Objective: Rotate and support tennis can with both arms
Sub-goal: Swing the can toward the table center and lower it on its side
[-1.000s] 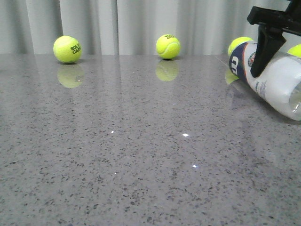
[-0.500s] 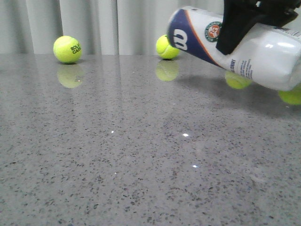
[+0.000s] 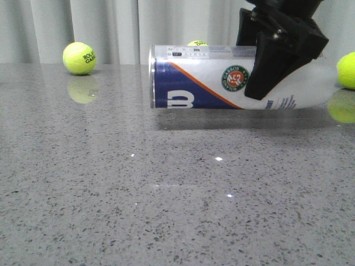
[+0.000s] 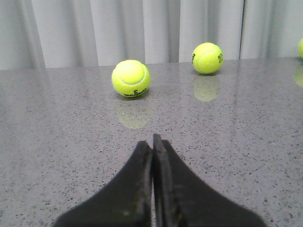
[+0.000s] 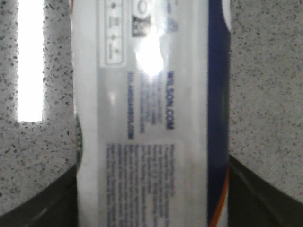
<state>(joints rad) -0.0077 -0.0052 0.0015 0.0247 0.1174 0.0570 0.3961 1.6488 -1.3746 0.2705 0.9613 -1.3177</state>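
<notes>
The tennis can (image 3: 199,77) is held on its side, about level, a little above the grey table, its shadow under it. Its flat end points left, with the navy label, the white "W" and the round emblem facing me. My right gripper (image 3: 260,65) is shut on the can towards its right half, one black finger (image 3: 277,52) across the front. In the right wrist view the can (image 5: 151,104) fills the gap between the two fingers (image 5: 42,203). My left gripper (image 4: 153,142) is shut and empty, low over the table, and does not show in the front view.
Tennis balls lie at the back left (image 3: 79,57), behind the can (image 3: 198,42) and at the right edge (image 3: 347,70). The left wrist view shows two balls ahead (image 4: 130,78) (image 4: 207,58) and a curtain behind the table's far edge.
My right gripper has lifted the can off the table at the right and carried it left. The can has turned from tilted to level, its flat end now pointing left.
</notes>
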